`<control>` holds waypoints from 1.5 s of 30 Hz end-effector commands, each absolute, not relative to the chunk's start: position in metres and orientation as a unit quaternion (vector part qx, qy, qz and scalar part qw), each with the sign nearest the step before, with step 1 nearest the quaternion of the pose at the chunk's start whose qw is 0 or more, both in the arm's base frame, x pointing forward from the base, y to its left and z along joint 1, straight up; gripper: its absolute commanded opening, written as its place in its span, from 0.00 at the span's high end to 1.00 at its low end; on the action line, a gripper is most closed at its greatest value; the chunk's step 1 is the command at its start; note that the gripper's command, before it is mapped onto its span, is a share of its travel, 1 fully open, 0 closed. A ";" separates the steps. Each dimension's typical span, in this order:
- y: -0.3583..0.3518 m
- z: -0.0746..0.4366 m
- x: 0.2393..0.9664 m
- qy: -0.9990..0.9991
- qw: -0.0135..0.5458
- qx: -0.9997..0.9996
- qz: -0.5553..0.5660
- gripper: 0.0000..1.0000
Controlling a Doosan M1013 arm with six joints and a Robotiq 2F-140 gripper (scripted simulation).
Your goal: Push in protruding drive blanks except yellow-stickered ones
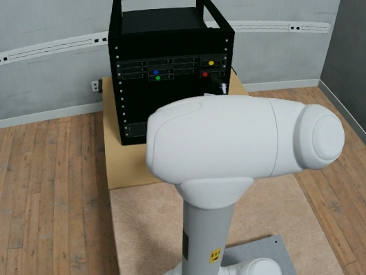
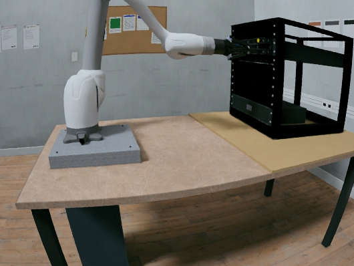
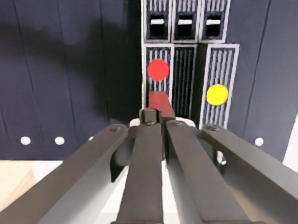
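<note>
1. Far left of the side view there's the grey base block (image 2: 95, 148) with the white arm (image 2: 83, 100) bolted on it, sitting on the pinkish table (image 2: 160, 170).
2. Moving right, the arm reaches across level with the upper part of the black rack (image 2: 290, 80), which stands on the tan board (image 2: 284, 150) at the table's right end.
3. On the rack front, from the top camera, the leftmost drive covers are plain black, then comes the blue-dot cover (image 1: 156, 72) with the green-dot cover (image 1: 158, 78) right under it.
4. Further right is the red-dot cover (image 1: 205, 74), and above it the yellow-dot cover (image 1: 211, 63).
5. The gripper (image 3: 155, 122) has its fingers pinched fully together with nothing between them, and the tips are right up against the red-dot cover's front, just below the dot.
6. In the wrist view the red-dot cover shows a reddish side face sticking out toward the camera, so it stands proud of the rack face.
7. The yellow-dot cover is just beside it, apart from the fingers.
8. Can't really tell from these shots whether the blue and green ones stick out.
</note>
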State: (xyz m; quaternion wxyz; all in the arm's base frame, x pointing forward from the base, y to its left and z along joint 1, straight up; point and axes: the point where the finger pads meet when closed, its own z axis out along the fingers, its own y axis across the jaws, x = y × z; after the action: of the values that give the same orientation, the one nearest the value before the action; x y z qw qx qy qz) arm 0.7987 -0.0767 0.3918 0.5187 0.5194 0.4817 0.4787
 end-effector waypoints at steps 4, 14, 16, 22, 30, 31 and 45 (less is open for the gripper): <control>-0.079 0.394 0.802 0.481 0.519 0.519 0.479 0.90; -0.079 0.394 0.802 0.481 0.519 0.519 0.479 0.90; -0.079 0.394 0.802 0.481 0.519 0.519 0.479 0.90; -0.079 0.394 0.809 0.481 0.519 0.519 0.479 0.90; -0.080 0.395 0.811 0.481 0.519 0.519 0.479 0.90; -0.080 0.395 0.811 0.481 0.519 0.519 0.479 0.90; -0.080 0.392 0.821 0.481 0.519 0.519 0.479 0.90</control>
State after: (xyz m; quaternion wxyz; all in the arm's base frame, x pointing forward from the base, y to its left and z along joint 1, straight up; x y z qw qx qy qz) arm 0.8138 -0.0795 0.3926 0.5194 0.5189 0.4810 0.4791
